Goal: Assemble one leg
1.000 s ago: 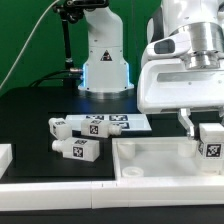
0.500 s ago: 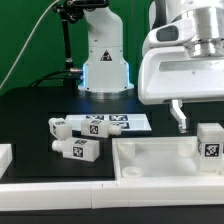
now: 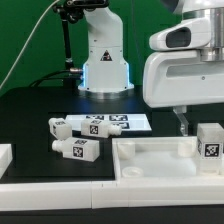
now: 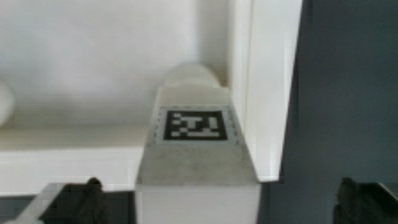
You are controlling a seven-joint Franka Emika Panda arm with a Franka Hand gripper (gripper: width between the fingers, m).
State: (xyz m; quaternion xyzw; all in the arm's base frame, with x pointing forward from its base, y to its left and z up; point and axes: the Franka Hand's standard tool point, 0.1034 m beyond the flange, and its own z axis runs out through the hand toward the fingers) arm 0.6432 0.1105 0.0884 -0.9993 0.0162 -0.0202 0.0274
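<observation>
One leg (image 3: 210,143), a white post with a marker tag on its side, stands upright on the large white panel (image 3: 150,162) at the exterior view's right. My gripper (image 3: 195,124) is open and hangs just above and around it, not touching. One finger (image 3: 182,121) shows beside the leg. In the wrist view the leg (image 4: 196,135) stands between my open gripper's (image 4: 217,206) two dark fingertips (image 4: 71,200), by the panel's (image 4: 71,130) edge. Three more legs lie on the black table: two (image 3: 60,127) (image 3: 91,126) further back and one (image 3: 79,150) nearer.
The marker board (image 3: 128,122) lies behind the loose legs. The robot base (image 3: 105,62) stands at the back. Another white part (image 3: 5,156) shows at the exterior view's left edge. A white ledge (image 3: 60,200) runs along the front.
My gripper has opened around the upright leg, which stays standing on the panel. The other legs have not moved.
</observation>
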